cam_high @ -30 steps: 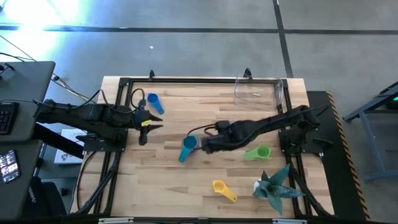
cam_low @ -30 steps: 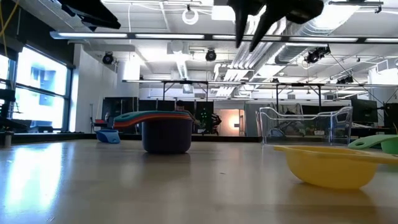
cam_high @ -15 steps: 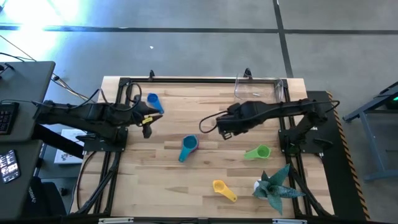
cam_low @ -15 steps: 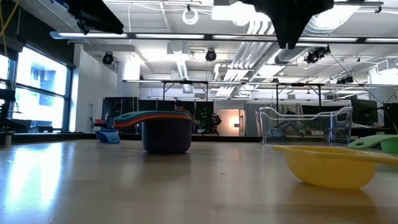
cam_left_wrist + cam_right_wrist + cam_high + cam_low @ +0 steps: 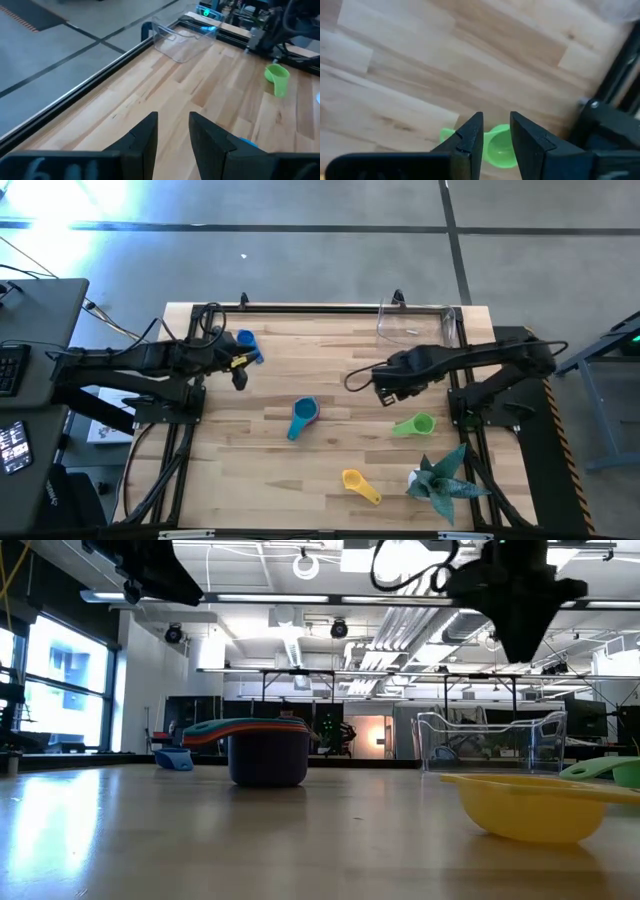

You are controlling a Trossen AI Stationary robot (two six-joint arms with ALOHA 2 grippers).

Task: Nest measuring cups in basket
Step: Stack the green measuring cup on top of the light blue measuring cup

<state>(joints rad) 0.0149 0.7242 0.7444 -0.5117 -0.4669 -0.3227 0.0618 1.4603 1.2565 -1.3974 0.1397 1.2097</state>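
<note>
A partial nested stack of small plastic cups, teal on top (image 5: 303, 416), sits mid-counter; the blue (image 5: 248, 346), green (image 5: 416, 424) and yellow (image 5: 359, 484) cups lie loose. The clear rectangular basket (image 5: 418, 322), far right, looks empty. Left pincer (image 5: 237, 369) and right pincer (image 5: 388, 393) hover released, grasping nothing.

The clear basket (image 5: 420, 328) stands empty at the table's far edge. Toward the near side from it lie the green cup (image 5: 417, 424) and yellow cup (image 5: 358, 483); left of it sit a nested stack (image 5: 303, 415), apparently purple outermost, and a blue cup (image 5: 247, 344).

Pale jointed wood table (image 5: 330, 480), clear glossy plastic basket (image 5: 415, 323), black metal frame (image 5: 300, 311).
</note>
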